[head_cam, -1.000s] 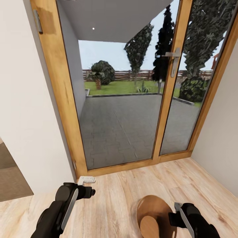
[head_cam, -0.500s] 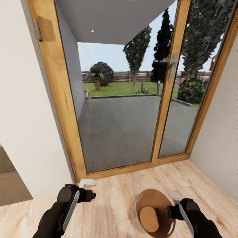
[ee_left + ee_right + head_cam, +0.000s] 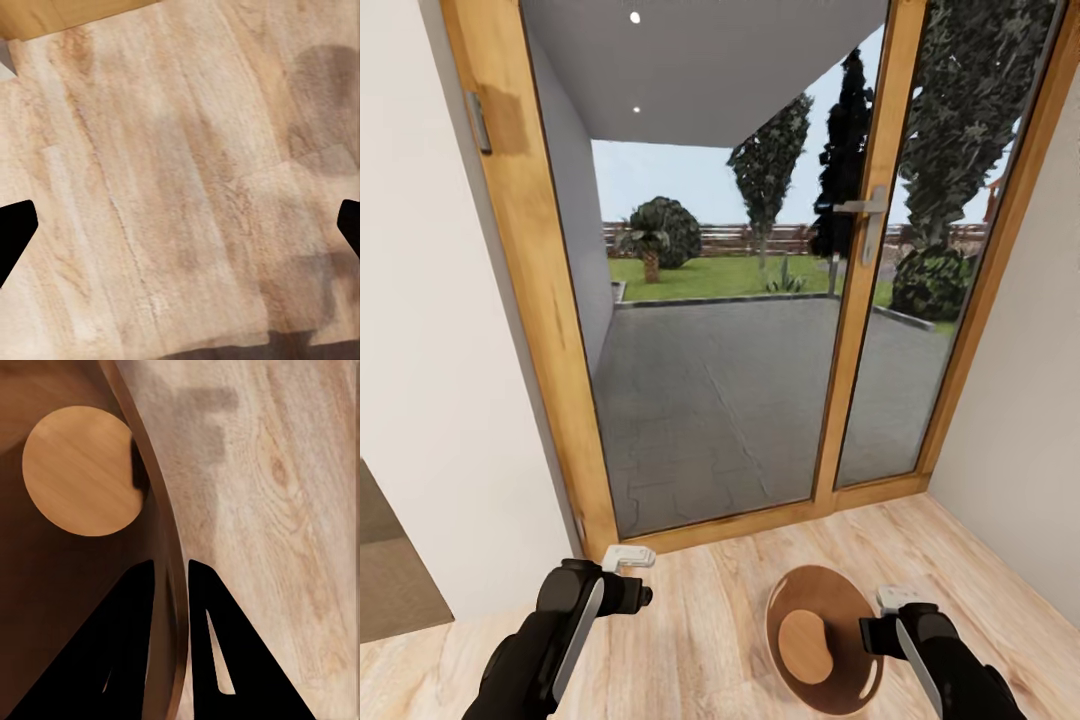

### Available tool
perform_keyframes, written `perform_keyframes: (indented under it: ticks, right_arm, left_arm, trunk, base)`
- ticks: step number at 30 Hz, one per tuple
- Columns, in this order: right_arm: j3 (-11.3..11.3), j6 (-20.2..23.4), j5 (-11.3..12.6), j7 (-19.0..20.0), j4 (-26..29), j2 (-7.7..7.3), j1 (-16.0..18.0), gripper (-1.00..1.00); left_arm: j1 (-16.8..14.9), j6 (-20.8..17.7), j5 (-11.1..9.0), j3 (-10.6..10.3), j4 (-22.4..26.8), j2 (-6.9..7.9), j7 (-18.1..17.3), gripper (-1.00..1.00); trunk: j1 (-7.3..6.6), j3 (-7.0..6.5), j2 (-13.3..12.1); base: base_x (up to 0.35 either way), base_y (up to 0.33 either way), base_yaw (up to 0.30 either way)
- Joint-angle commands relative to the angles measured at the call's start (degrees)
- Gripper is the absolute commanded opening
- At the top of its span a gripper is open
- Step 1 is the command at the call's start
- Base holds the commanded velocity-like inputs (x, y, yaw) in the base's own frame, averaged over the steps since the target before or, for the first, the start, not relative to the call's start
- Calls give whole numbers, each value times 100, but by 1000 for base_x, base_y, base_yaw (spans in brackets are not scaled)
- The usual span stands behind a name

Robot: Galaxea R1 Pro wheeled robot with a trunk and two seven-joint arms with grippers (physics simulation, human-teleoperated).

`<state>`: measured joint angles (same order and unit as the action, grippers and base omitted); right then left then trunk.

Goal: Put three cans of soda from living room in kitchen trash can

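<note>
Our right gripper (image 3: 171,577) pinches the wall of the trash can (image 3: 830,690), a round copper-brown bin with a dark, empty inside. We carry it above the wood floor (image 3: 710,620), near the glass door (image 3: 720,300). Our left gripper (image 3: 180,232) hangs spread wide.

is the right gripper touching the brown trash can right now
Touching. In the right wrist view the right gripper has one finger on each side of the trash can wall, closed on it with no gap. The head view agrees.
</note>
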<state>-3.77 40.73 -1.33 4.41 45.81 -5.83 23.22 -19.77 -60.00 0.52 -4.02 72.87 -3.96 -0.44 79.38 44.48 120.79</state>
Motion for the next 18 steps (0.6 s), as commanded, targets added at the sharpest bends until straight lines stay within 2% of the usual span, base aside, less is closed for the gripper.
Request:
perform_keyframes:
  ticks: [1, 18]
  right_arm:
    - [-1, 0, 71, 26, 1, 1, 1, -100]
    - [-1, -4, 89, 33, -2, 3, -10, -100]
  left_arm:
    - [0, 0, 0, -1, -1, 0, 0, 100]
    - [2, 0, 0, -33, -10, -1, 9, 100]
  trunk:
    - [-23, -24, -41]
    - [-396, -348, -723]
  base:
    - [0, 0, -3]
    - [0, 0, 8]
